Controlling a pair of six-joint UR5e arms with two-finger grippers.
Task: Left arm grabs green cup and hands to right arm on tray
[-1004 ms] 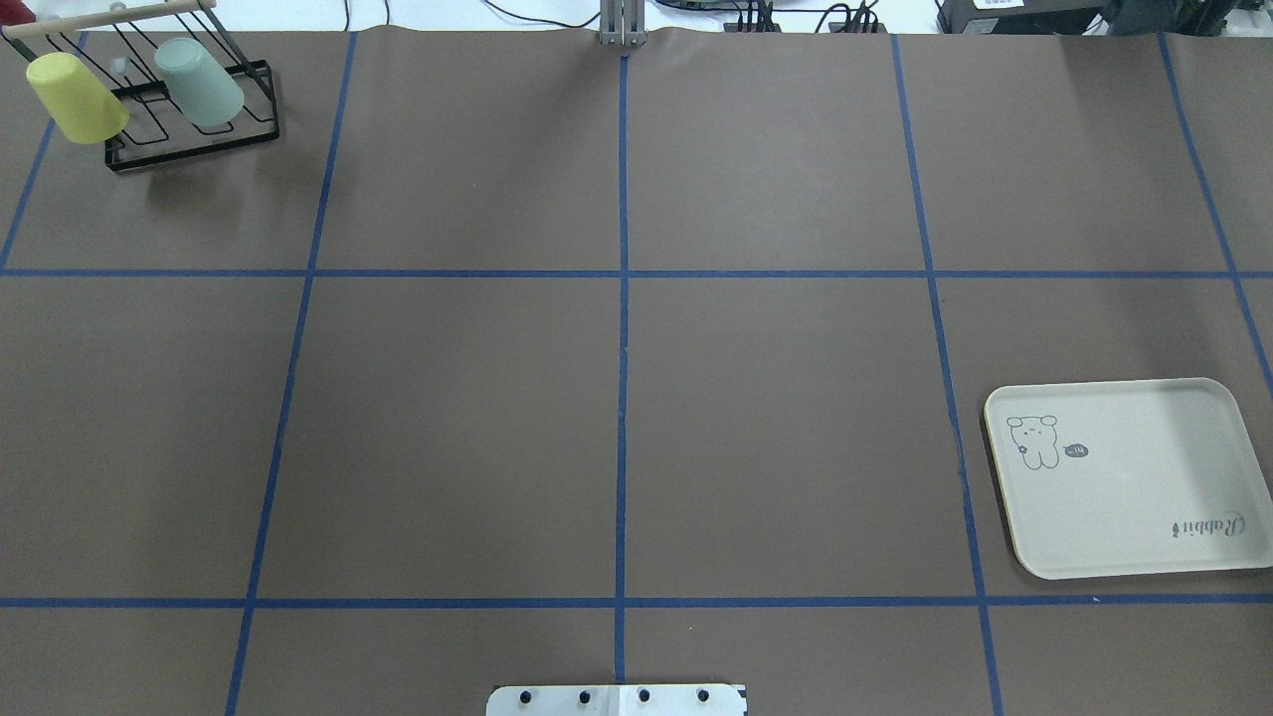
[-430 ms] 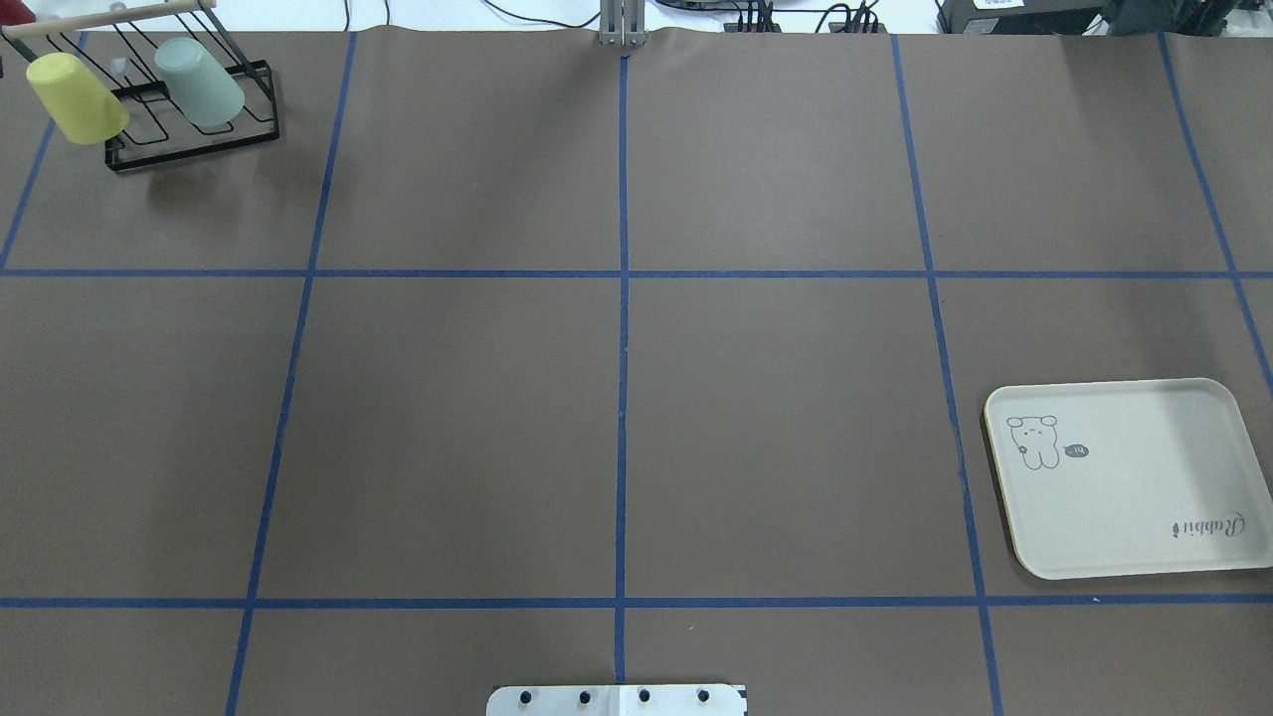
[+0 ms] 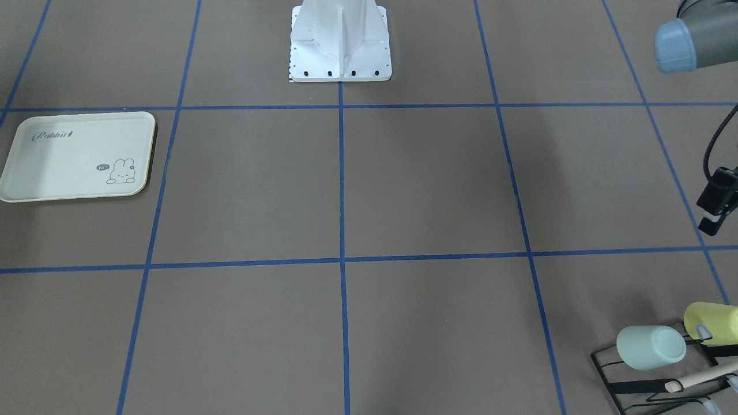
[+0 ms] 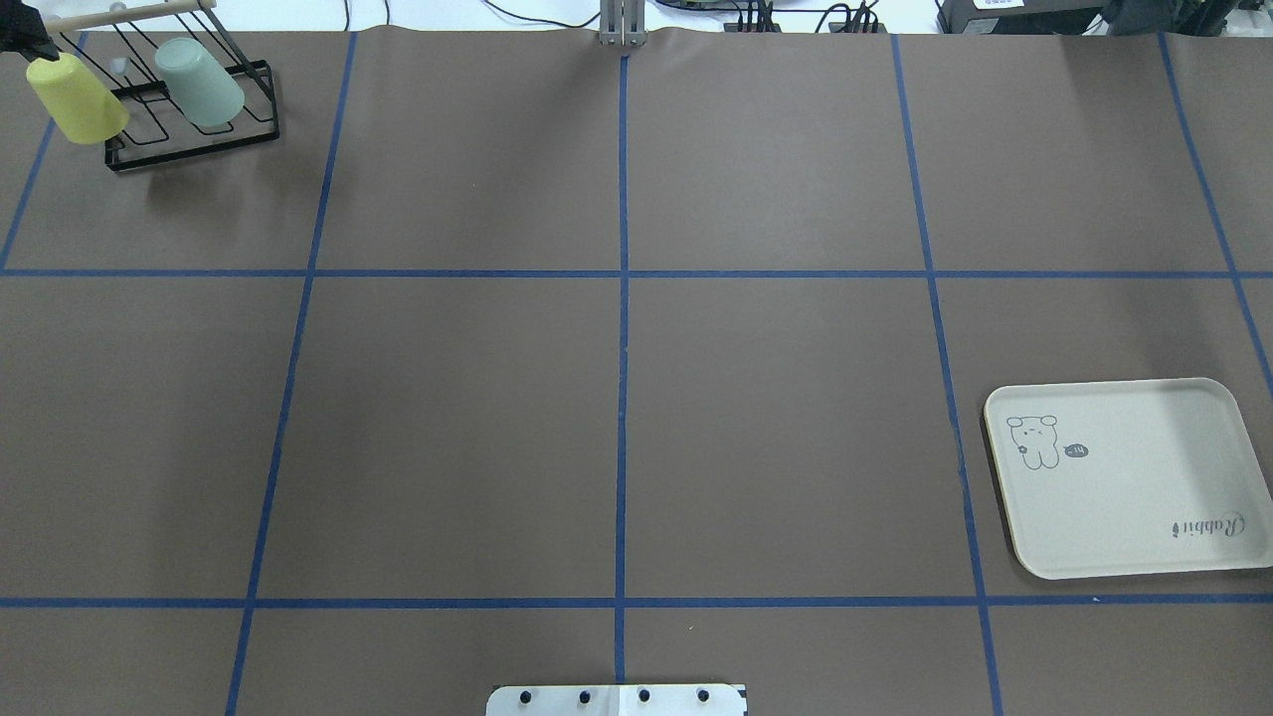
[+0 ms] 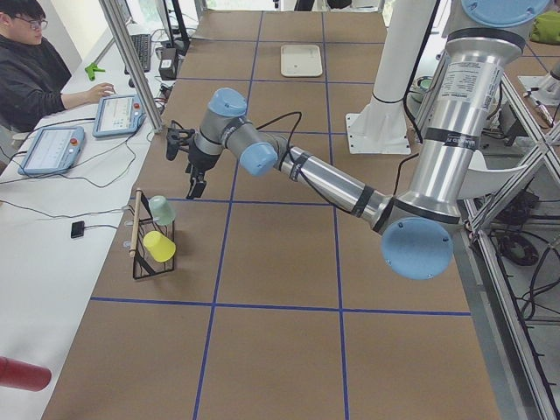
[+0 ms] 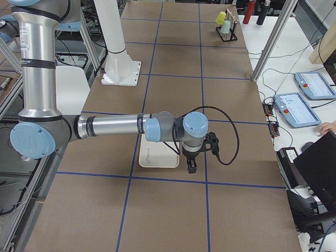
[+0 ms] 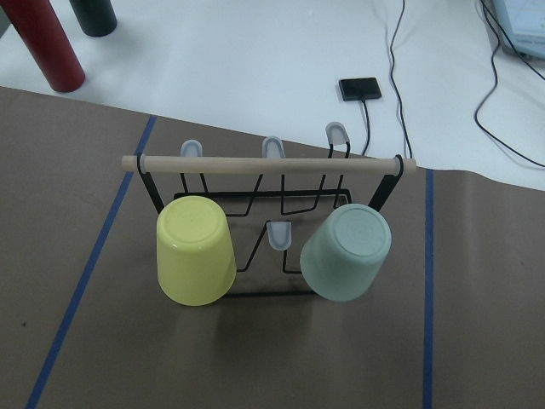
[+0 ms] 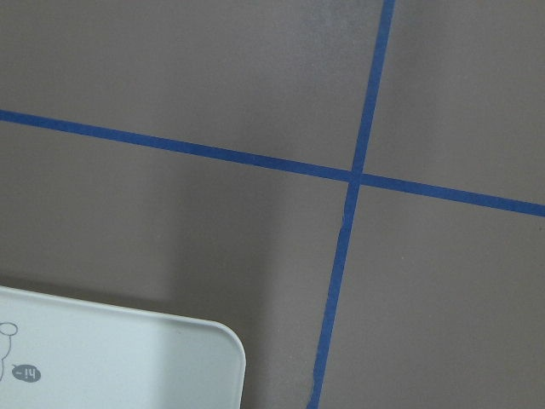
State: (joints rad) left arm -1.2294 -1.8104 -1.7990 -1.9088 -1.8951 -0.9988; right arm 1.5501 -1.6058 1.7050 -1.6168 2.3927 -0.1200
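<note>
Hovering above and a little to one side of the black wire rack (image 7: 264,164), the left gripper (image 5: 194,184) is touching nothing, and its wrist camera is looking down on the rack. The fingers are not showing in that view, so I cannot tell how wide its jaws are standing. The green cup (image 7: 345,254) is sitting upside down and tilted on a prong at one end of the rack, with the yellow cup (image 7: 196,250) at the other end and a gap between them. By my reading the reach is in hand and the grab is not yet made. The next move is calling for a descent onto the green cup alone, jaws spread for its tapered wall, then a lift along the prong so the rack is not dragging. The tray (image 4: 1124,497) is lying well apart from the rack, across the table. Equally far from the rack, the right gripper (image 6: 191,164) is hanging with a tray corner showing in its wrist camera; I cannot judge its jaws either.
</note>
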